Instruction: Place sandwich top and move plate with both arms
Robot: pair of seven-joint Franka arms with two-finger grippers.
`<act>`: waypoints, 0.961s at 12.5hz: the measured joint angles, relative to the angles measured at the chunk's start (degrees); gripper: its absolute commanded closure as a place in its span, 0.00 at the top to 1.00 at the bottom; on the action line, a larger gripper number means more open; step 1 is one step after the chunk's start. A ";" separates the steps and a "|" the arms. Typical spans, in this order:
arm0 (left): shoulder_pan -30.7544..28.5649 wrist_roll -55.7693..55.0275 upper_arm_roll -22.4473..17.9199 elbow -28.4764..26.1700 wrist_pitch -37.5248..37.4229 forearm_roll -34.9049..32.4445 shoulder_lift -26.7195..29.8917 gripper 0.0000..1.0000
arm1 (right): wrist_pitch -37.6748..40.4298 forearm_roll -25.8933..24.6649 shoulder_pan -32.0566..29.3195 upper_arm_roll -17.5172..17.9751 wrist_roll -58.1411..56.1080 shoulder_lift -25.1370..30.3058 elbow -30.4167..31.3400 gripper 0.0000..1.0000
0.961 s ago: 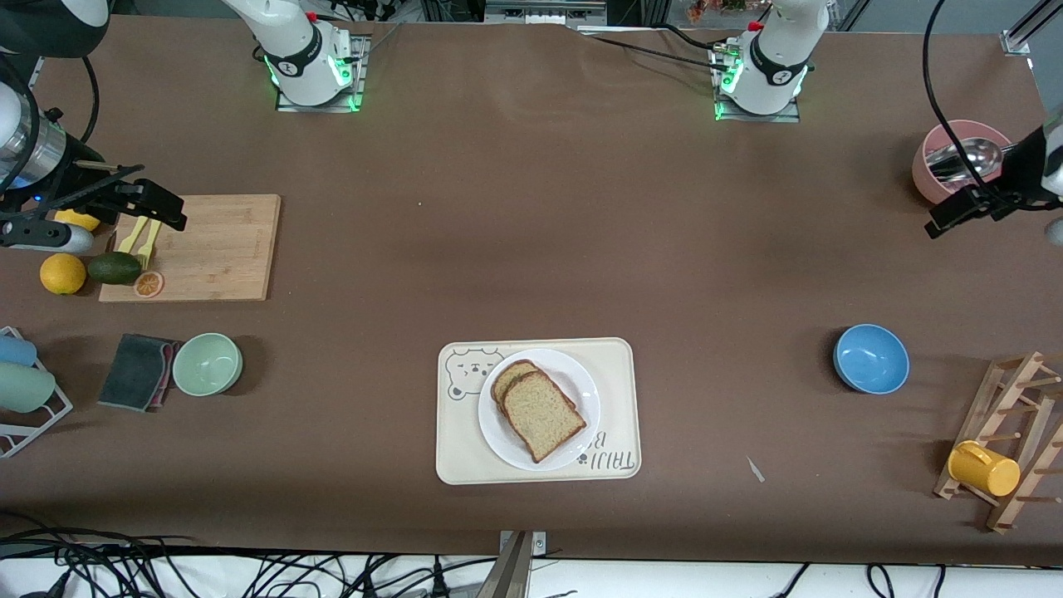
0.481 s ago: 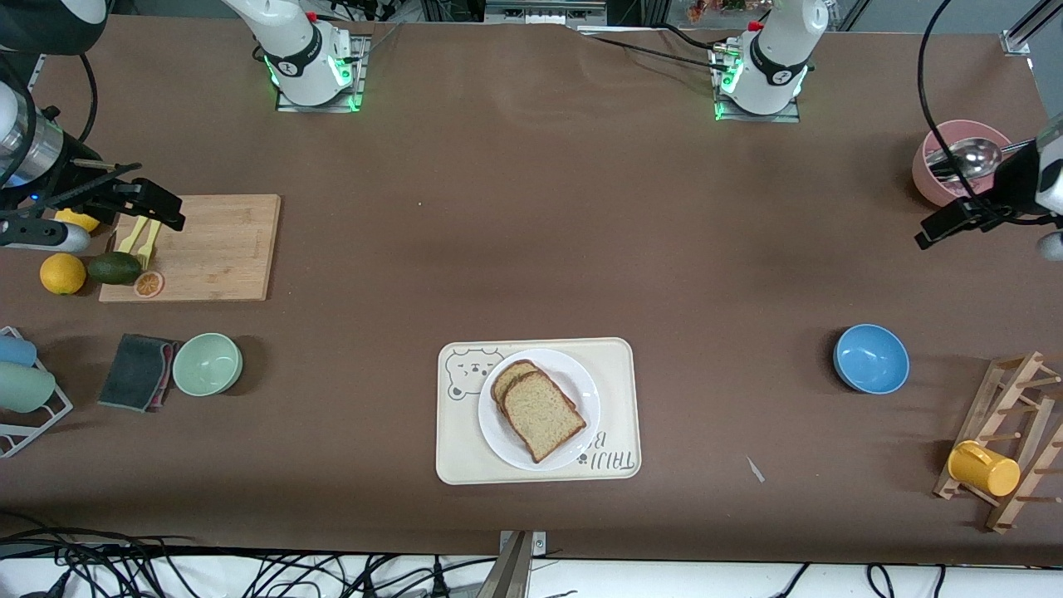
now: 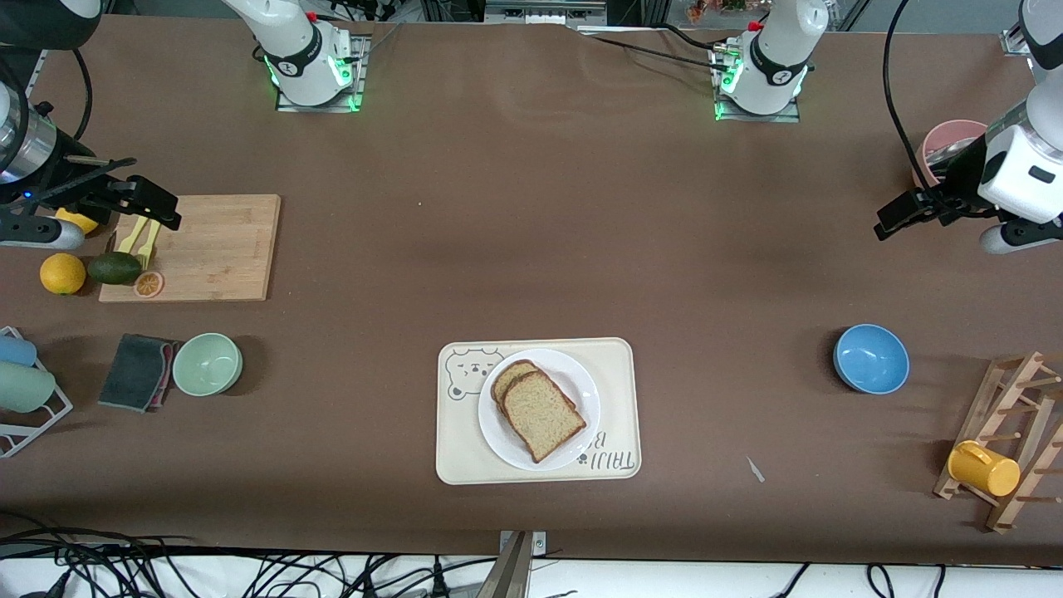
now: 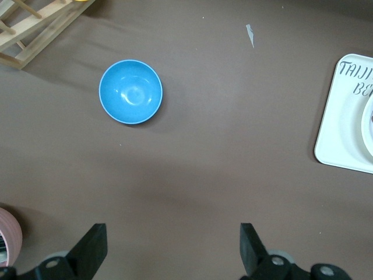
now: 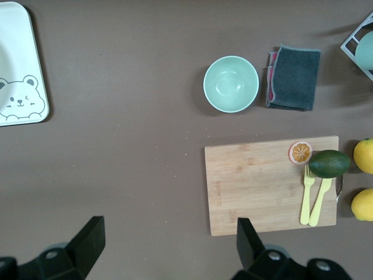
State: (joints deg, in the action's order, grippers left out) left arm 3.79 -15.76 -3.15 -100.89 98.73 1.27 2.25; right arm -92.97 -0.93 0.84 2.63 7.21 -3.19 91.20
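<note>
Centrally, low in the frame, the speckled, brown-crusted sandwich top (image 3: pixel 543 416) lies flat on the round white plate (image 3: pixel 581 384), atop a cream tray (image 3: pixel 619 365). Since earlier, the left gripper (image 3: pixel 901 218), jaws open, has shifted inward from the frame's right edge; the right gripper (image 3: pixel 154 208) waits, jaws open, over the wooden board (image 3: pixel 224 249).

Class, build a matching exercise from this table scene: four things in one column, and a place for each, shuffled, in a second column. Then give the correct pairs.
Things
1. sandwich top
2. plate
3. avocado
4. yellow mug

Places
A. on the cream tray
B. hanging on the wooden rack
C. on another bread slice, on the plate
D. at the edge of the cutting board, beside the forks

Pairs: 1-C, 2-A, 3-D, 4-B
</note>
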 measured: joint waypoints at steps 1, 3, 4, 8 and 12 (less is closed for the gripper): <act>0.00 0.00 -0.18 0.01 -0.01 0.00 0.30 1.00 | 0.01 0.00 0.01 0.03 -0.08 0.00 0.00 1.00; -0.06 0.34 -0.52 0.01 -0.04 0.00 0.85 1.00 | 0.01 0.00 0.02 0.08 -0.15 0.00 0.00 1.00; -0.14 1.01 -0.60 0.01 -0.10 0.00 1.00 1.00 | 0.02 0.00 0.02 0.08 -0.21 0.00 0.00 1.00; -0.11 3.70 1.16 0.01 -2.76 -2.50 1.04 1.00 | 0.04 0.01 0.03 0.10 -0.31 -0.01 0.00 1.00; 0.12 3.69 2.95 0.01 -3.39 -2.84 1.03 1.00 | 0.07 0.01 0.02 0.07 -0.45 -0.01 0.00 1.00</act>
